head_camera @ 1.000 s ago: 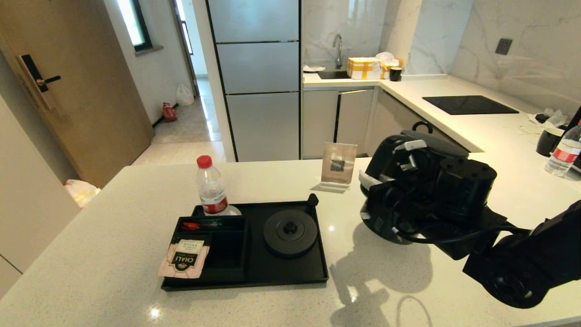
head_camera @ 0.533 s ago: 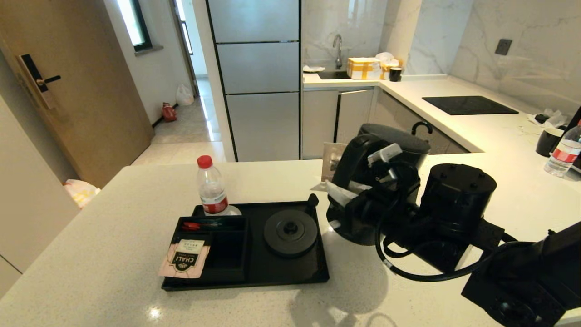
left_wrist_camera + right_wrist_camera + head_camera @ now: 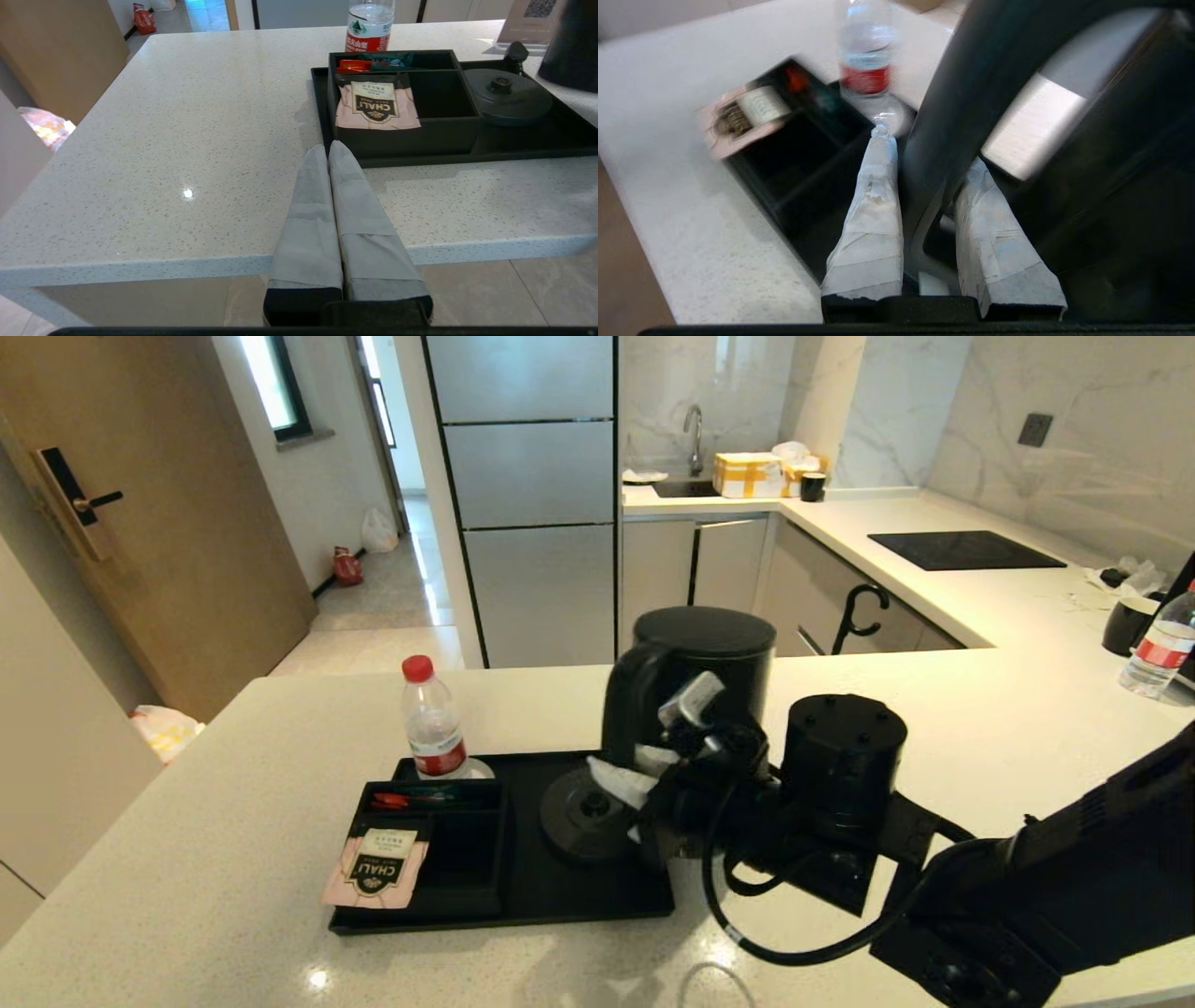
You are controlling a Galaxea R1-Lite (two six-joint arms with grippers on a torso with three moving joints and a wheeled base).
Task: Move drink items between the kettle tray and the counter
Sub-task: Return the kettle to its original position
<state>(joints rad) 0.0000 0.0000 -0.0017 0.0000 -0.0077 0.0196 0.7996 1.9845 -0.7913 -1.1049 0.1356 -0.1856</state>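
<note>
My right gripper (image 3: 653, 775) (image 3: 930, 149) is shut on the loop handle of the black kettle (image 3: 702, 672) (image 3: 571, 46). It holds the kettle upright, just above the right side of the black tray (image 3: 560, 903) (image 3: 514, 140) and beside the round base disc (image 3: 577, 814) (image 3: 507, 95). The pink CHALI tea sachet (image 3: 378, 871) (image 3: 377, 103) (image 3: 738, 116) lies across the front-left compartment of the tray. The tray stands on the white speckled counter (image 3: 233, 784) (image 3: 187, 140). My left gripper (image 3: 327, 150) is shut and empty at the counter's near edge, in front of the tray.
A red-capped water bottle (image 3: 429, 723) (image 3: 369, 23) stands at the tray's back left corner. Red packets (image 3: 406, 798) lie in the back compartment. A small sign stand (image 3: 528, 18) sits behind the tray. A black mug (image 3: 1130, 625) and another bottle (image 3: 1158, 653) stand far right.
My right arm has carried the kettle leftward from over the counter to over the tray, turning it from tilted to upright. The sachet and bottle have stayed put.
</note>
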